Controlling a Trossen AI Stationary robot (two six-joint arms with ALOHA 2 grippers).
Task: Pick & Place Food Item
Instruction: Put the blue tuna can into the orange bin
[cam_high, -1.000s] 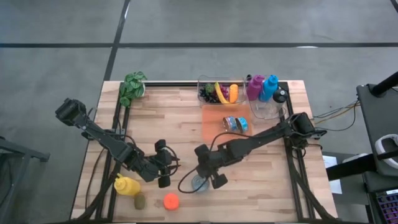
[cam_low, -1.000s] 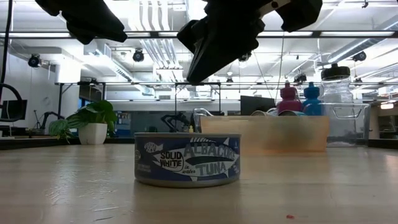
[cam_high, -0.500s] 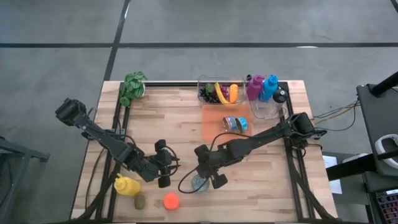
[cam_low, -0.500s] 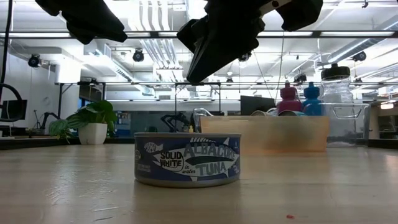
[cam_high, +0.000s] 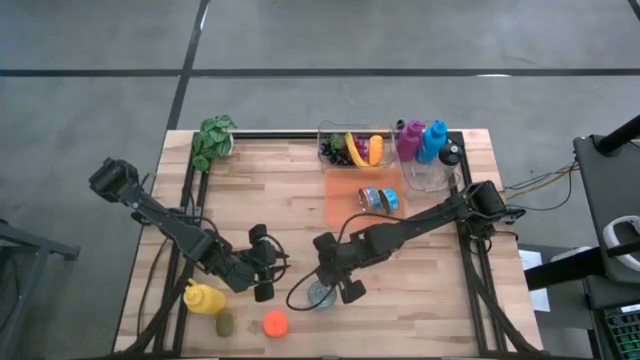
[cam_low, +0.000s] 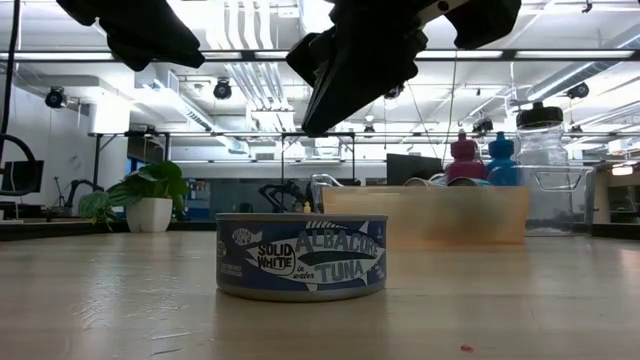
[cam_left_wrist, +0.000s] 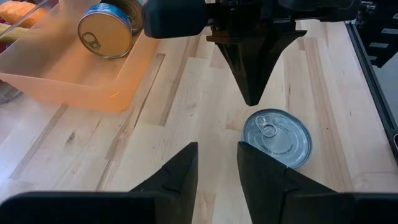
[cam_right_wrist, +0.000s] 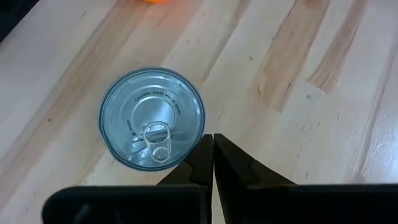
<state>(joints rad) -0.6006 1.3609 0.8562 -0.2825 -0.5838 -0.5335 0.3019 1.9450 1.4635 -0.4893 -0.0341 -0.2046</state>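
Mustard bottle (cam_high: 203, 298): near table edge, left, with a kiwi (cam_high: 225, 323) and an orange ball (cam_high: 274, 323) beside it.
Left gripper (cam_high: 262, 262): above the wood left of the can, fingers slightly parted, holding nothing.
Tuna can (cam_high: 321, 294): upright on the table near its front edge, pull-tab up, nothing touching it.
Right gripper (cam_high: 337, 275): hangs just above the can, fingers pressed together, empty.
Orange tray (cam_high: 342, 196): farther back, holds two cans (cam_high: 379, 199).
Clear bin (cam_high: 425, 177): right rear, bottles (cam_high: 421, 140) inside.
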